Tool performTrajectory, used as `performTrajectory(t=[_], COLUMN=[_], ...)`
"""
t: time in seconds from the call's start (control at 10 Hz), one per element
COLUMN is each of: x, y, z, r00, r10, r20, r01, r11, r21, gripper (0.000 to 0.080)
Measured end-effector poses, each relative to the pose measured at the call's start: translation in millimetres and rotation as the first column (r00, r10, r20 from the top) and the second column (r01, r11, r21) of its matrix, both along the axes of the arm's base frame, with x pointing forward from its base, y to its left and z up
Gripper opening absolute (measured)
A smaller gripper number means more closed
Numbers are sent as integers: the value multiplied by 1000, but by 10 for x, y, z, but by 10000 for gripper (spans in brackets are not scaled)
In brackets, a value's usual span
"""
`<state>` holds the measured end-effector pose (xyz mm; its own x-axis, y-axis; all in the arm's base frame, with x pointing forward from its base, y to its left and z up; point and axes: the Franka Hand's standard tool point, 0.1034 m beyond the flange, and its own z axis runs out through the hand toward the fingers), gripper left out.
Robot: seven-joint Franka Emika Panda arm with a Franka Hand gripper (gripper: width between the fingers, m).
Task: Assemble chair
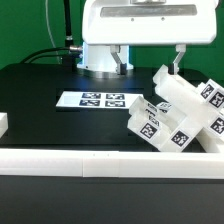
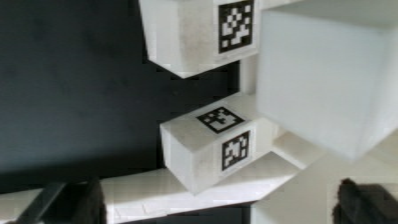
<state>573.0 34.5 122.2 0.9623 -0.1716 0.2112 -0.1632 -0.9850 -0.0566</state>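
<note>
So the hand [image 1: 148, 60] is spread most of the way open with nothing in it, hanging over the back of the bench [image 1: 40, 95]; in the wrist view you only get the two dark finger tips [image 2: 45, 203] poking in.

The chair [image 1: 185, 108] is a half-built white clump at about 3 o'clock in the exterior view, sitting tilted, with tagged blocks sticking out at odd angles; the marker board [image 1: 97, 101] lies flat near the middle and a long white rail [image 1: 110, 158] runs along 6 o'clock.

My guess on handling: chunky hard plastic, stiff, fairly light, smooth enough to slip; I'd pinch one of the narrower blocks [image 2: 217, 150] across its flat parallel faces, not the wide panel, since that probably won't fit between the fingers.

Hard to tell: the clump runs off the frame at 3 o'clock; how the pieces are joined underneath is hidden; can't say whether it's resting stable or just leaning.
</note>
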Motion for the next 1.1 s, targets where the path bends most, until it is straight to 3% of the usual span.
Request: performTrajectory(t=[0.2,0.3,0.7,1.1], x=[346,388,451,477], y=[-12,36,-3,-236], z=[206,234,156,4], r00=[999,1000,999,996], r10=[39,29,44,86], r20=[-3,4,2,0], r01=[-39,-29,-44,-86], r11=[999,1000,999,996], r21=[2,6,-5,-33], gripper=[649,649,649,649])
